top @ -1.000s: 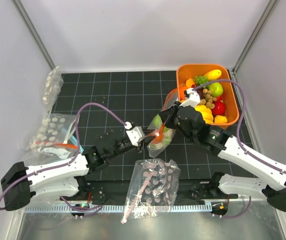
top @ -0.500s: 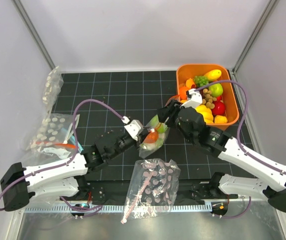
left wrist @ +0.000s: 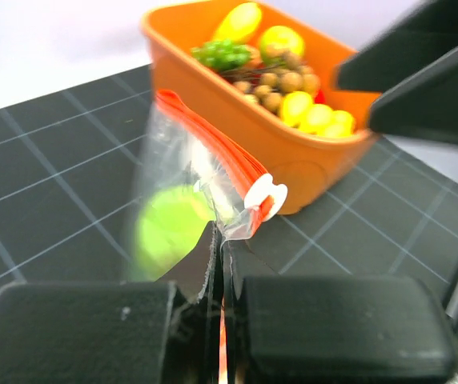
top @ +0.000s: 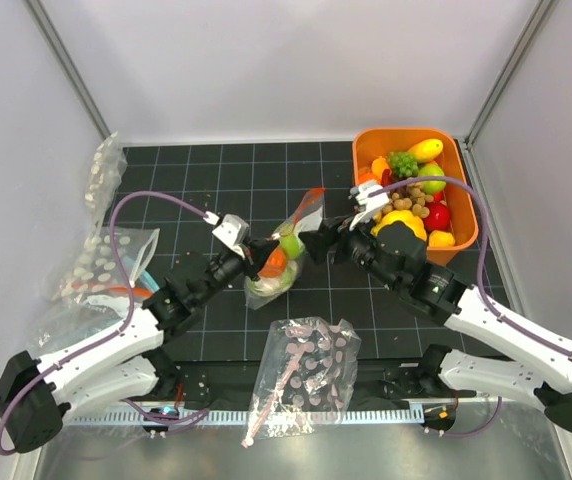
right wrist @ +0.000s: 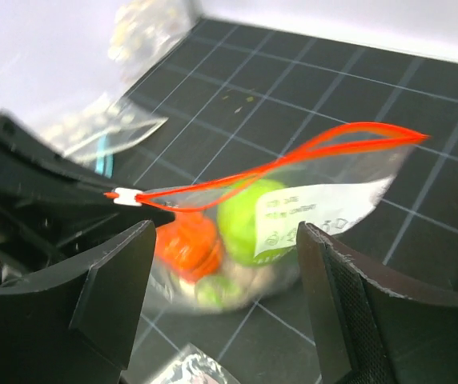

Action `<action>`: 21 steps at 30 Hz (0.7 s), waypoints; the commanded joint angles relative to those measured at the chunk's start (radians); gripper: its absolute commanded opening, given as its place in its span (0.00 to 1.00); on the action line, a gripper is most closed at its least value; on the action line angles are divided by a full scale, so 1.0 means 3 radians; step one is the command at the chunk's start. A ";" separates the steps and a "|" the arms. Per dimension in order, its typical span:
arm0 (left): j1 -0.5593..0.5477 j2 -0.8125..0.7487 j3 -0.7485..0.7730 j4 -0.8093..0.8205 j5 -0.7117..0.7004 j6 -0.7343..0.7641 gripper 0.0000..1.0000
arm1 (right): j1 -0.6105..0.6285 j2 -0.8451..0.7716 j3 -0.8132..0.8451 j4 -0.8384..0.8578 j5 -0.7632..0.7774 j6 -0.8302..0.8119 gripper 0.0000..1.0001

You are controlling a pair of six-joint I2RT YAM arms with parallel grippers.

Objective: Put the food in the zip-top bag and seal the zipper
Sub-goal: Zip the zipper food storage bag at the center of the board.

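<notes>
Because the bag (top: 284, 264) is limp, the left gripper (left wrist: 219, 282) is clamped tight on one corner of its mouth, keeping that edge raised over the mat (top: 196, 180) at the middle of the overhead frame so the food sinks to the bottom and the zipper (left wrist: 210, 140) is drawn out in a line. Opposite it, the right gripper (top: 322, 238) stands with its fingers wide apart and nothing between them, facing the far end of the mouth; I judge it is set to pinch the strip and press it closed. All the food looks to be inside: the green pepper (right wrist: 243, 210), the orange piece (right wrist: 185, 244) and a pale lump low down, likely the cauliflower. From above, the mouth is only a red streak. The right wrist view adds that the two lips meet near the white slider (right wrist: 122, 196) but gape in a loop toward the upper right. The left wrist view shows plastic pinched between black fingers (left wrist: 85, 332), with the orange bin (left wrist: 237, 120) behind
</notes>
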 commanded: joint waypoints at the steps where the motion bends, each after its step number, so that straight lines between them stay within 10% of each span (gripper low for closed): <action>1: -0.0005 -0.0156 -0.0049 0.0467 0.0366 -0.0077 0.00 | 0.0000 -0.0044 -0.0088 0.0479 -0.0756 -0.0696 0.77; 21: -0.0005 -0.0038 0.0437 -0.0141 0.1542 -0.0246 0.00 | 0.0005 -0.0423 -0.0354 0.0602 -0.2076 -0.1709 0.73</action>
